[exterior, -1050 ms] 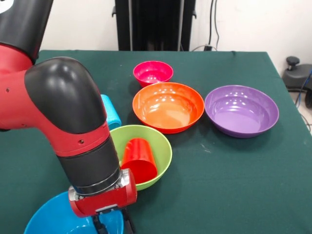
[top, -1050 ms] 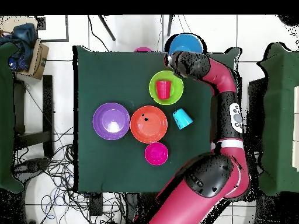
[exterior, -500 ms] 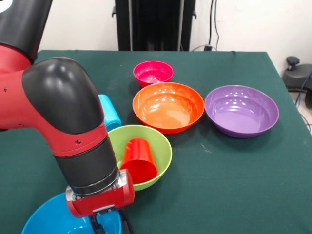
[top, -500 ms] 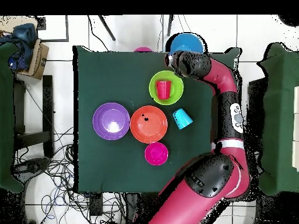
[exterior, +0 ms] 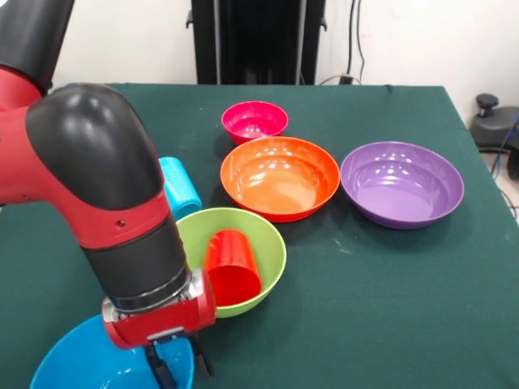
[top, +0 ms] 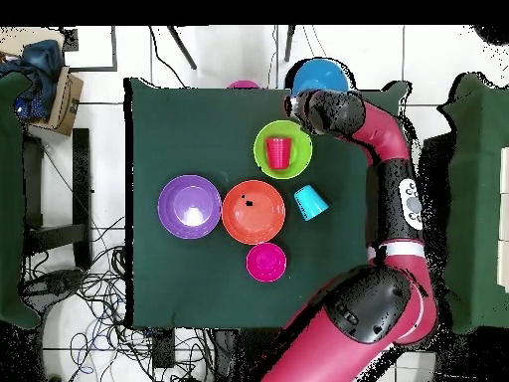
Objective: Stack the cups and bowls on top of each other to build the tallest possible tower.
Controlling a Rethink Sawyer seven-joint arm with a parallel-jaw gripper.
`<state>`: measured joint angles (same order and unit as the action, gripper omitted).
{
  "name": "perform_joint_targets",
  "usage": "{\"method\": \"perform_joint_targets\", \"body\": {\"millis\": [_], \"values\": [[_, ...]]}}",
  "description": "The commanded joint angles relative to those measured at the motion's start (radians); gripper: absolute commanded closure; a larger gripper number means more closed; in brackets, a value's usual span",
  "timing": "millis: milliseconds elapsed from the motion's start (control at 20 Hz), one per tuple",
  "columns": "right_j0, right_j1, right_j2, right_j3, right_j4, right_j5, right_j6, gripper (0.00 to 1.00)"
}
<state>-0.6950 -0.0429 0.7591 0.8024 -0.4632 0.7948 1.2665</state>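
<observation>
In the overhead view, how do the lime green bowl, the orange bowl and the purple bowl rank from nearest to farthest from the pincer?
Pincer sits over the blue bowl.
1. Lime green bowl, just below-left of the wrist.
2. Orange bowl, table centre.
3. Purple bowl, left of the orange one.

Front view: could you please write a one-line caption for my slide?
Gripper at the blue bowl; a red cup lies in the lime green bowl.
</observation>
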Motion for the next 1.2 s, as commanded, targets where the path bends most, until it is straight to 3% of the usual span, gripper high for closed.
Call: {"method": "perform_joint_targets", "body": {"millis": [50,900,1200], "values": [[-0.023,-0.065,-0.064,0.179,-0.038,0.135,-0.242,1.0],[-0.027,-0.155,-0.047,0.252,-0.013,0.229,-0.18,1.0],[-0.057,-0.252,-0.025,0.387,0.014,0.266,-0.161,1.0]]}}
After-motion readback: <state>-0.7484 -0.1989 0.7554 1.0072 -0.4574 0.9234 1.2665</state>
